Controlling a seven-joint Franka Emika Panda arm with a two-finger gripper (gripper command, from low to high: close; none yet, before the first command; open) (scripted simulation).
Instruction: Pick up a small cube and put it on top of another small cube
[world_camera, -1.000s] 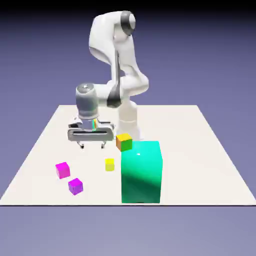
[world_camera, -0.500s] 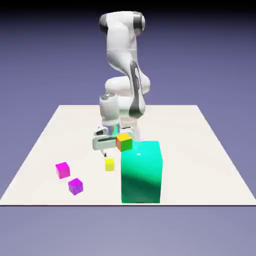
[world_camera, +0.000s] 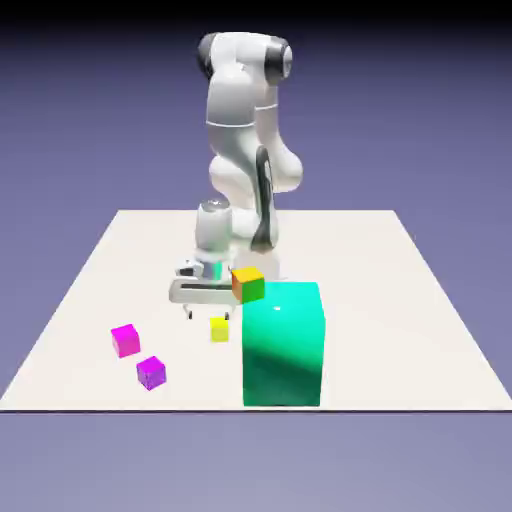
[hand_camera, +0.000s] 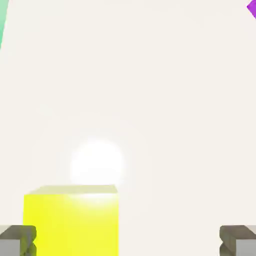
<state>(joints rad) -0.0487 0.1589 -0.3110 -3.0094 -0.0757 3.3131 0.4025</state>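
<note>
- Our end effector (world_camera: 204, 316) hangs low over the pale worktop (world_camera: 400, 300), and its two grey fingers (hand_camera: 18, 240) are spread wide apart with nothing held.
- The tiny plain yellow cube (world_camera: 219, 329) sits on the worktop right under the end effector, just beside the big green block (world_camera: 283, 343).
- In the hand view the yellow cube (hand_camera: 71, 222) is between the fingers but not in the middle. It sits very close to one finger, and there is a big gap to the other.
- We think the step now is to get set for the grab. It would go best if we slide over a bit so the cube is in the middle, then go straight down and squeeze.
- The green block is a tall wall next to the cube, so we have little room on that side.
- The orange-and-green cube (world_camera: 248, 284) is close to the arm too.
- The magenta cube (world_camera: 125, 340) and the purple cube (world_camera: 151, 372) sit well apart, with lots of open worktop around them.
</note>
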